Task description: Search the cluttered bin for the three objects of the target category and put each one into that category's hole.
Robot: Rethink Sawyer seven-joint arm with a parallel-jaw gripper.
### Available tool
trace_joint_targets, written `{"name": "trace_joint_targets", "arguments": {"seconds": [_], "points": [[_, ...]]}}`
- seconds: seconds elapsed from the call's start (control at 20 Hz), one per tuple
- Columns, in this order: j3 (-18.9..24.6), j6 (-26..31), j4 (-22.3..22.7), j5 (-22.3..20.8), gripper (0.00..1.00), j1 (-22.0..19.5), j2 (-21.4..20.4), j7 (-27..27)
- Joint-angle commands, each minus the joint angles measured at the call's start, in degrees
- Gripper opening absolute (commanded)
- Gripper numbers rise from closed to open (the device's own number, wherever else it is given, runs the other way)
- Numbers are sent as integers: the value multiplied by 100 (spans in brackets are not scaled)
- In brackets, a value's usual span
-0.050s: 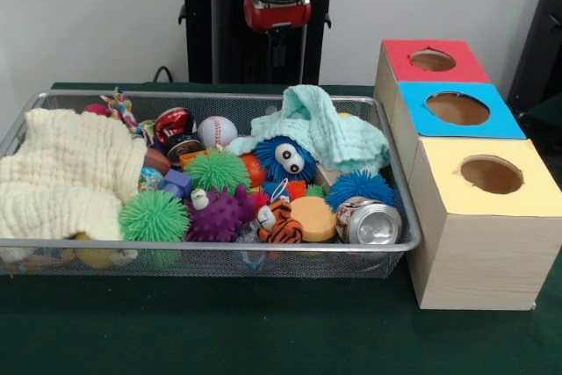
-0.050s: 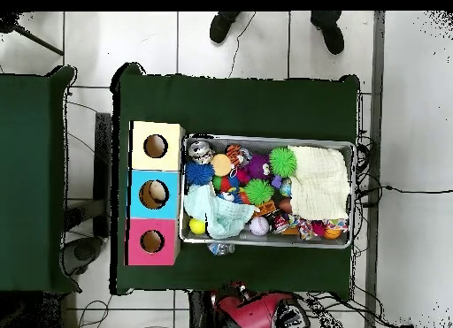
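The arm sits drawn back at top centre; I cannot tell the claw's state above the toy-filled bin point(image 1: 399, 217).

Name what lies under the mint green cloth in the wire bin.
Under the mint green cloth, a blue fuzzy toy with googly eyes and a blue spiky ball poke out. Anything deeper beneath the cloth is covered.

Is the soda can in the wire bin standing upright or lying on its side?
On its side. In the front view the soda can shows its round silver end facing the camera, resting in the wire bin corner nearest the yellow-topped box.
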Motion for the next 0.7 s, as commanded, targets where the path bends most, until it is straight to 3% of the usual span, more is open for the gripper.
{"name": "trace_joint_targets", "arguments": {"seconds": [0.05,0.25,0.4,0.7], "points": [[264,-200,-251,253,0,-140,220,886],[276,-158,-258,228,0,-143,229,855],[389,205,-277,158,0,-149,121,688],[349,120,-262,271,0,-121,129,798]]}}
